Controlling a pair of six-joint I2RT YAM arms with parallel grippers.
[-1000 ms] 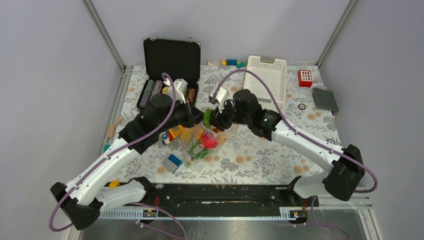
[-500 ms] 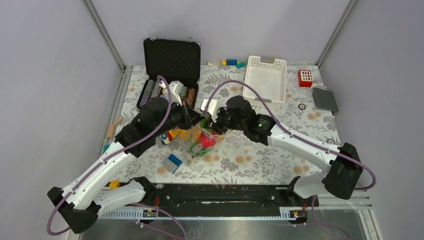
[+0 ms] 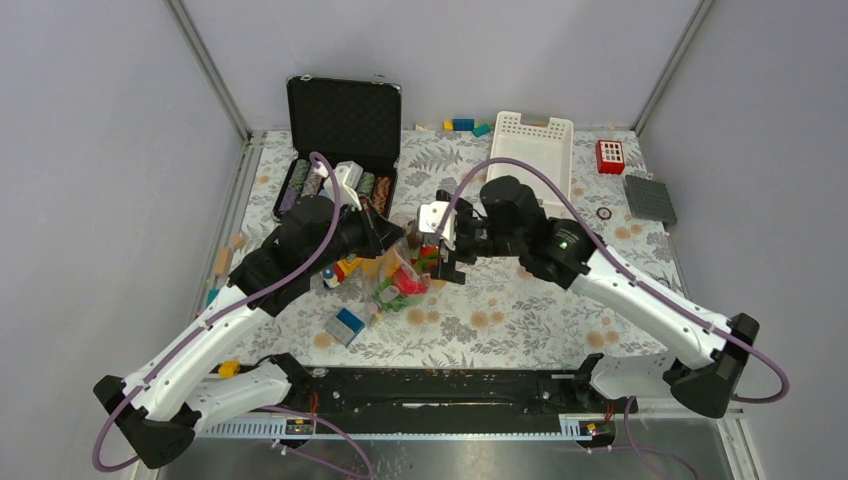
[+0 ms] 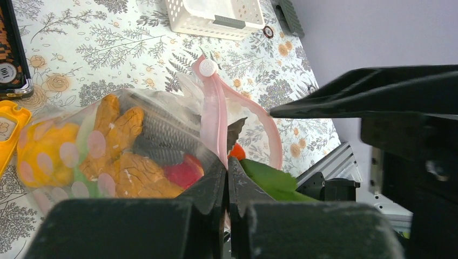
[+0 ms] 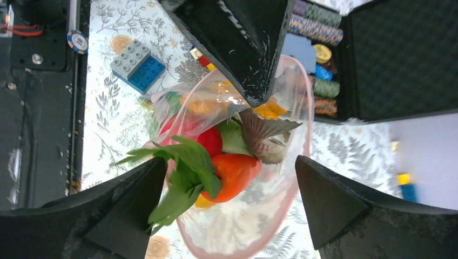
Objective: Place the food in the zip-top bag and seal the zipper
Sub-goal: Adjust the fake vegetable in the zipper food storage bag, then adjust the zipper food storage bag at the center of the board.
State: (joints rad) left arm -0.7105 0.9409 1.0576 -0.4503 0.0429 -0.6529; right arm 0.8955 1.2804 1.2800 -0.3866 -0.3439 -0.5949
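In left hand (image 4: 227,168), bag (image 4: 156,121) (unsealed)

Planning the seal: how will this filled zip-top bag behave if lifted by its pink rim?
Probably floppy: the zip-top bag is thin clear film, and its pink rim bends where the left hand pinches it. Likely bottom-heavy with food; the green leaf pokes out and could spill.
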